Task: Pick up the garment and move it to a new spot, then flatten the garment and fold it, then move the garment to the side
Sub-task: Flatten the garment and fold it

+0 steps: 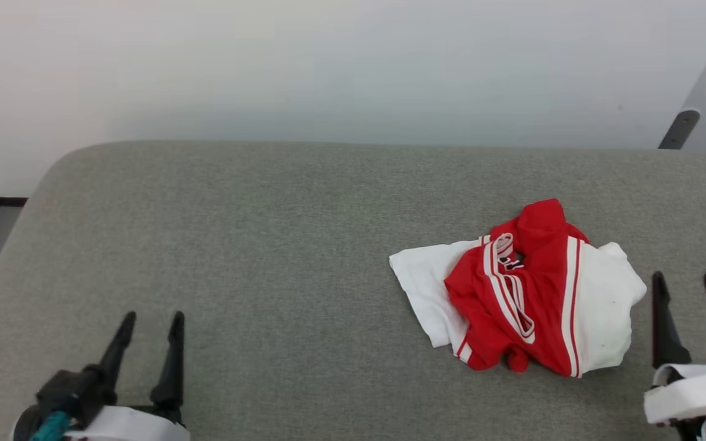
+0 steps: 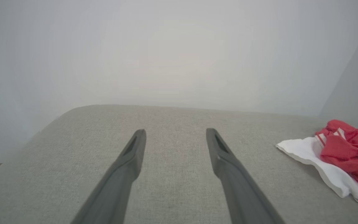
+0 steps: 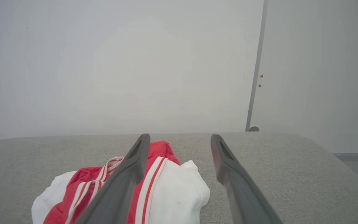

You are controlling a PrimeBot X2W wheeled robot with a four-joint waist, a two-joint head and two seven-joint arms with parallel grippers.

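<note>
While the red and white garment (image 1: 531, 294) lies bunched up on the right of the grey cushion (image 1: 255, 245), the left claw (image 1: 152, 318) and right claw (image 1: 684, 278) are wide open and hold nothing. The right claw is just beside it.
</note>
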